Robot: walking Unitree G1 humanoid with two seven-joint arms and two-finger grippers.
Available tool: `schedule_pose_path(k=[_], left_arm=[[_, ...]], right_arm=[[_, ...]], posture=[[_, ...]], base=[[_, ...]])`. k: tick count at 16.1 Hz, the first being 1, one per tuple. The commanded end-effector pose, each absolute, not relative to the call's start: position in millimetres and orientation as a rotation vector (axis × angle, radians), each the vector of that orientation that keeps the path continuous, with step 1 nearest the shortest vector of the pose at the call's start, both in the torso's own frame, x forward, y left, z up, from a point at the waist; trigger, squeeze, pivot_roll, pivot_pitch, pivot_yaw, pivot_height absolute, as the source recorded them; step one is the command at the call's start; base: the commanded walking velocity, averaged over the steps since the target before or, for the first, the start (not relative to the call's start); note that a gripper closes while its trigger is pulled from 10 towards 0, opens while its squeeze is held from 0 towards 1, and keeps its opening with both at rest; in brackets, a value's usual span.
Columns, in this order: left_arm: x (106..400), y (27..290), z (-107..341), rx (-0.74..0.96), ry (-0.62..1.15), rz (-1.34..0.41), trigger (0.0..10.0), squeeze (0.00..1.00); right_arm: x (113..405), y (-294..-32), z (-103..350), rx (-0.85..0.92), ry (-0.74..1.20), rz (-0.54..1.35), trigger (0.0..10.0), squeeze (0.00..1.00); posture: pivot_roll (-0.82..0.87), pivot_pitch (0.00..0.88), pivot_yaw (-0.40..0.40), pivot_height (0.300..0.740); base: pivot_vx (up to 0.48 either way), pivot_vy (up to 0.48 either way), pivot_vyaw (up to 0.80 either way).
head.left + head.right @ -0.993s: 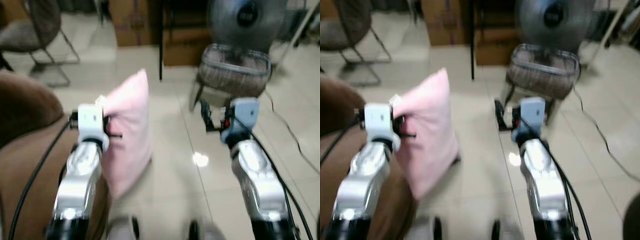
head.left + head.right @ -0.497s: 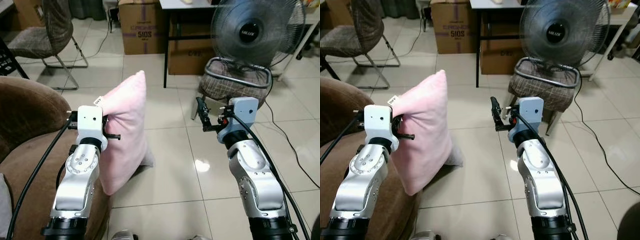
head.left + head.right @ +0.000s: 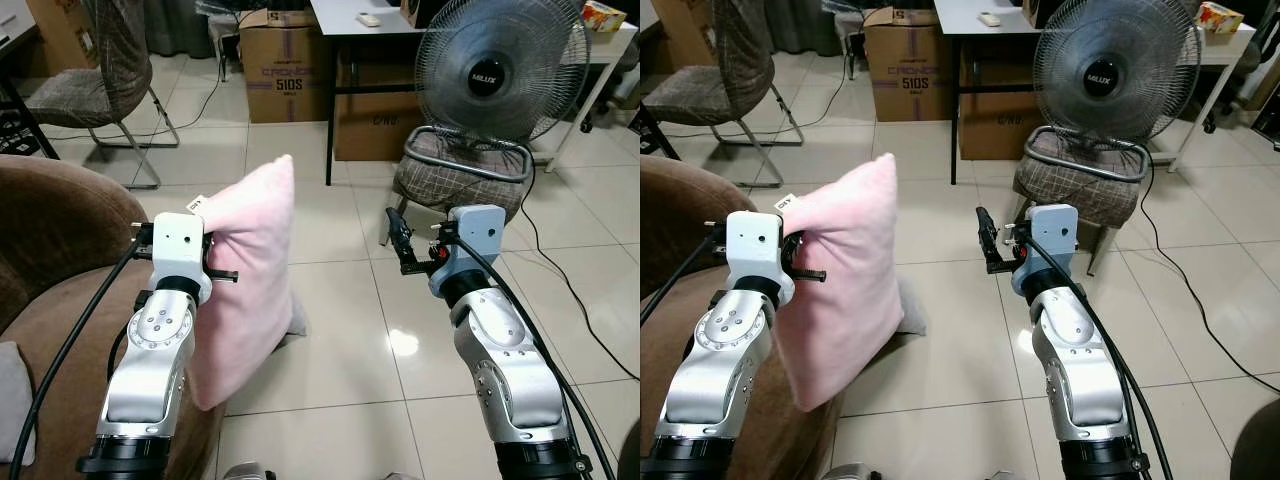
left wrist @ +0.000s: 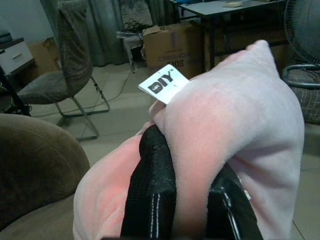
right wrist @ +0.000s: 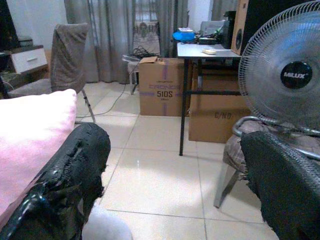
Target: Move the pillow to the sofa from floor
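Note:
The pink pillow (image 3: 250, 265) hangs upright beside the brown sofa (image 3: 55, 225), its lower corner down by the sofa's front edge. My left gripper (image 4: 190, 200) is shut on the pillow's upper edge, just under its white tag (image 4: 164, 83). The fabric is pinched between the two black fingers (image 4: 152, 190). The left wrist (image 3: 180, 245) stands over the sofa's edge. My right gripper (image 3: 400, 240) is open and holds nothing; it is raised over the tiled floor to the right of the pillow. Its fingers (image 5: 70, 175) stand wide apart.
A standing fan (image 3: 500, 70) and a low seat with a plaid cushion (image 3: 465, 170) stand ahead on the right. A cable (image 3: 565, 275) trails over the tiles. Cardboard boxes (image 3: 285, 70) sit under a table. A metal-legged chair (image 3: 100, 85) is at back left. A grey cushion (image 3: 15, 385) lies on the sofa.
The blurred view of a second ago is now sharp and has tilted up a little. The pillow stays in my left gripper, hanging slightly higher by the sofa. My right gripper stays open.

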State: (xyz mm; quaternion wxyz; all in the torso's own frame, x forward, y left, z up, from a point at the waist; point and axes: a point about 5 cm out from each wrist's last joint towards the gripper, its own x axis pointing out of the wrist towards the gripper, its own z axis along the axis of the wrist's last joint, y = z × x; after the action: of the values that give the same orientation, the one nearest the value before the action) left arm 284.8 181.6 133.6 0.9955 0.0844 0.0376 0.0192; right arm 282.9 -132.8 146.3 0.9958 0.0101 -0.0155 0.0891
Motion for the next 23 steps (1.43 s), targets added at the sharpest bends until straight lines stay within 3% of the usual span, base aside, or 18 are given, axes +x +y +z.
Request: schedule_pose_path(k=[1,14,23], left_arm=[[285,180,144,0.182,0.019,0.027,10.0,0.0],[281,182,142,0.187,0.028,0.028,10.0,0.0],[279,177,141,0.21,0.028,-0.005,10.0,0.0]], right_arm=[[283,-134,146,0.013,-0.027,0.172,10.0,0.0],[281,-136,139,-0.038,0.007,0.151,10.0,0.0],[280,-137,136,-0.038,0.019,0.145,10.0,0.0]], posture=[[-0.02,0.0,0.011,0.74],[-0.01,0.0,-0.002,0.74],[0.0,0.0,-0.004,0.74]], base=[[0.0,0.0,0.0],[0.0,0.415,0.0],[0.0,0.0,0.0]])
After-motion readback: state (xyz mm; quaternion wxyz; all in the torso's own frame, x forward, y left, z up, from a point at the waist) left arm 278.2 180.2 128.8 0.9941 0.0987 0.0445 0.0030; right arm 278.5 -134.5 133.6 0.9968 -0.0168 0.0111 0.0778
